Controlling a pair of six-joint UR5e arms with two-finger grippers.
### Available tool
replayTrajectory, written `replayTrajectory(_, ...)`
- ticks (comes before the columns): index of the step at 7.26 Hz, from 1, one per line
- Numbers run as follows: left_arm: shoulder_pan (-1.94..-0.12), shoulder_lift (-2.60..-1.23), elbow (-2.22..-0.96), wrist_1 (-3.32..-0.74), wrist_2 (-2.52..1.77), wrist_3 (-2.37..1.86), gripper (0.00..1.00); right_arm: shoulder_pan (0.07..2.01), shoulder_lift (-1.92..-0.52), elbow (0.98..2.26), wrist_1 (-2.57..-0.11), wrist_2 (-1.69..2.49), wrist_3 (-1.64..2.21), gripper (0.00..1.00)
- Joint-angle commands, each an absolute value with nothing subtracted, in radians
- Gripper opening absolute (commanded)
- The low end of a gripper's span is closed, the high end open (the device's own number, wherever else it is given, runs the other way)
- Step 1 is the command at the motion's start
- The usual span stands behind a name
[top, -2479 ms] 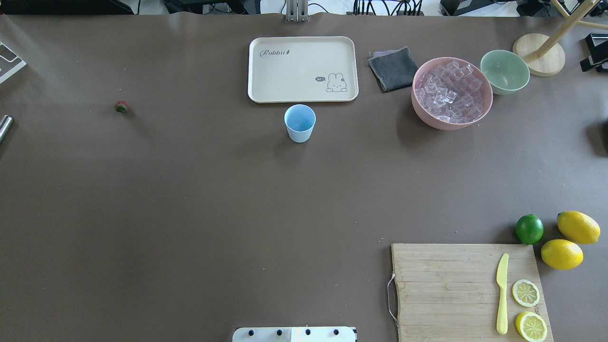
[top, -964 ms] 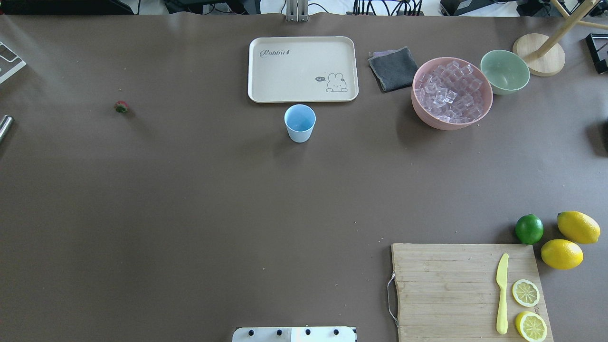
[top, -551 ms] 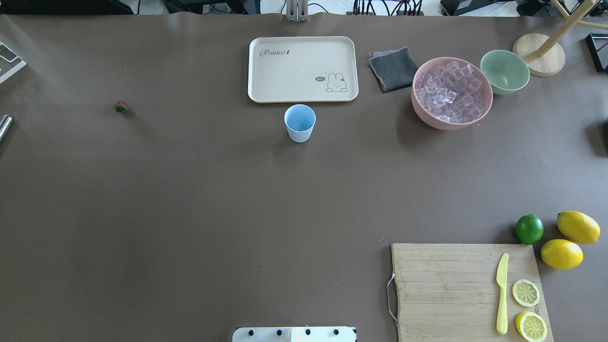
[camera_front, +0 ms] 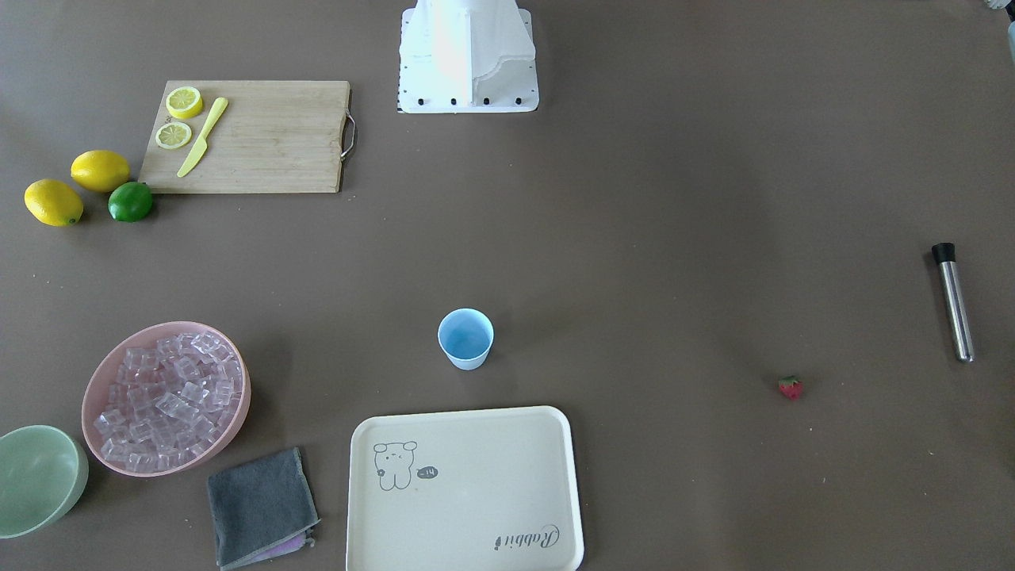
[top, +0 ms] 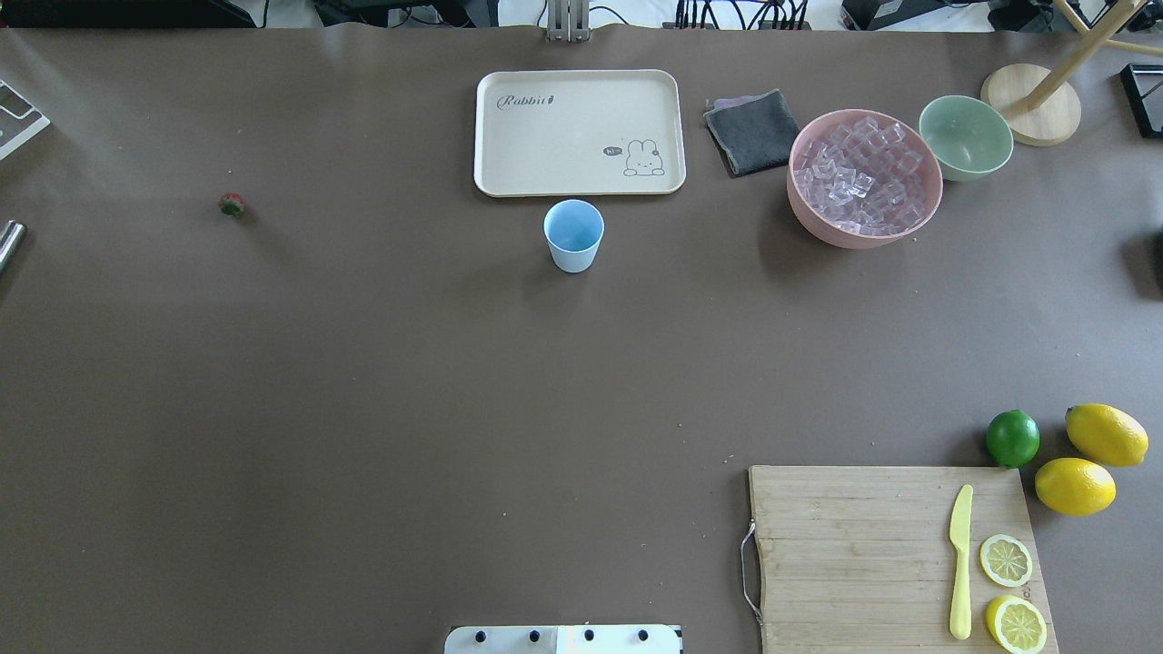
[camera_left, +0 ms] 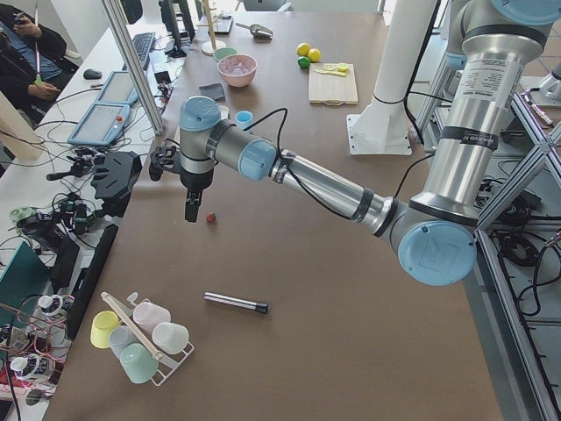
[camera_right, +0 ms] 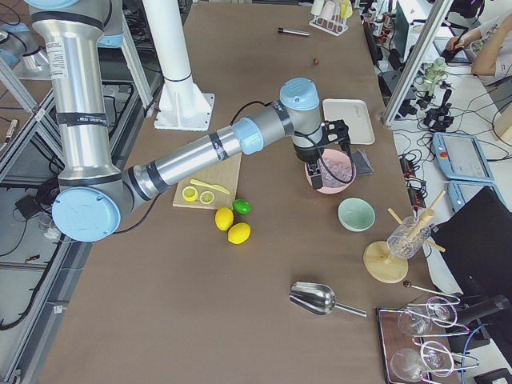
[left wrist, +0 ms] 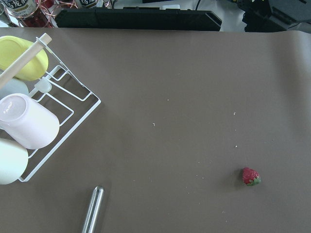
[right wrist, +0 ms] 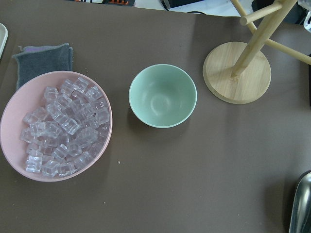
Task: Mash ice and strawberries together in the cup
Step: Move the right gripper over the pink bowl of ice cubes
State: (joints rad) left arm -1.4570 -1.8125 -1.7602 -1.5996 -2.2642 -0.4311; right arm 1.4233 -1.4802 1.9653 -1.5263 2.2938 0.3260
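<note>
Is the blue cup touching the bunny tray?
Apart. The front-facing view shows a strip of bare brown table between the cup and the tray.

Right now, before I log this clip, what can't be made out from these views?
Left tool: only in the exterior left view, small; open or shut unclear.
Right tool: only in the exterior right view; same.
Metal rod: cut by the overhead view's left edge.

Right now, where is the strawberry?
The strawberry lies on the table at the overhead view's left, the robot's left side, far from the cup, with the left gripper well above the table.
</note>
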Motion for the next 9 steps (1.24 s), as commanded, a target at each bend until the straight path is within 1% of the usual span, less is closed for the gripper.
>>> replayTrajectory(1, -1.456, -1.819, -1.747, -1.601, -2.266, -0.431, 0.98, 1.384, -1.378, 1.895, -1.526, 2.293, 0.328, 1.00)
replayTrajectory(3, -1.454, -1.818, -1.753, -1.601, -2.266, -0.431, 0.98, 1.335, -1.303, 1.849, -1.526, 2.287, 0.330, 1.00)
replayTrajectory(5, -1.454, -1.818, -1.749, -1.600, -2.264, -0.431, 0.98, 1.193, -1.218, 1.839, -1.505, 2.178, 0.530, 1.00)
replayTrajectory(6, -1.454, -1.818, -1.744, -1.601, -2.261, -0.430, 0.98, 1.127, -1.213, 1.818, -1.440, 2.107, 0.598, 1.00)
replayTrajectory(9, -1.453, -1.818, -1.738, -1.612, -2.258, -0.431, 0.98, 1.043, -1.186, 1.642, -1.264, 2.015, 0.682, 1.00)
